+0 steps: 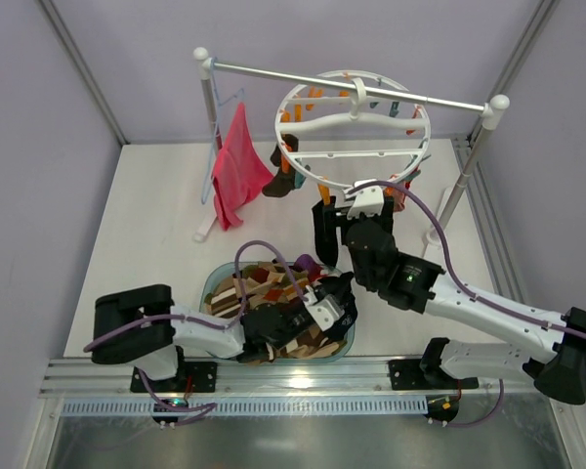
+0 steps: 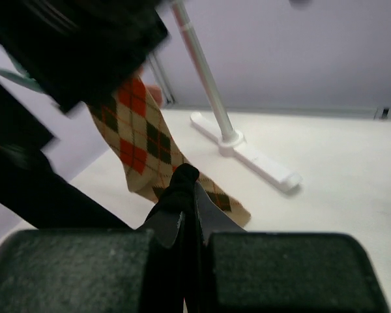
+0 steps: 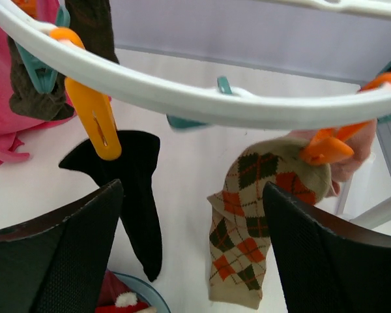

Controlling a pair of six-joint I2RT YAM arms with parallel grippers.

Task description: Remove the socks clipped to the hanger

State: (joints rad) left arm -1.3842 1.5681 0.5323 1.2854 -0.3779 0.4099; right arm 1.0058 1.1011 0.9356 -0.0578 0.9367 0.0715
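Hanger (image 3: 182, 98): white ring hooked on the rail (image 1: 273, 71), carrying socks. Black sock (image 3: 142, 195): hangs below the hanger's near rim, pinched at its cuff by an orange clip (image 3: 94, 120). Argyle sock (image 3: 247, 241): hangs below the same rim, further right, held by a second clip (image 3: 326, 149). Brown sock (image 3: 36, 98): clipped at the hanger's left side, beside the pink cloth (image 1: 236, 166). Basin (image 1: 206, 286): on the table below and in front of the hanger, holding a patterned heap that I take for socks already off. My right pincer (image 3: 192, 195): raised just under the hanger's near rim, fingers wide apart and gripping nothing, with the black sock and argyle sock both showing in the gap. My left pincer (image 2: 189, 195): raised, over the basin's edge nearest the hanger, fingers pressed together; whether any cloth lies between them I cannot tell. Step in hand, as I judge it: partway through the job, right pincer lining up on the next sock. Next move calls for settling on one sock and closing on the fabric just under its clip rather than on the clip. I would then pull down and away from the hanger, firmly enough to slip the sock free without swinging the ring off the rail.
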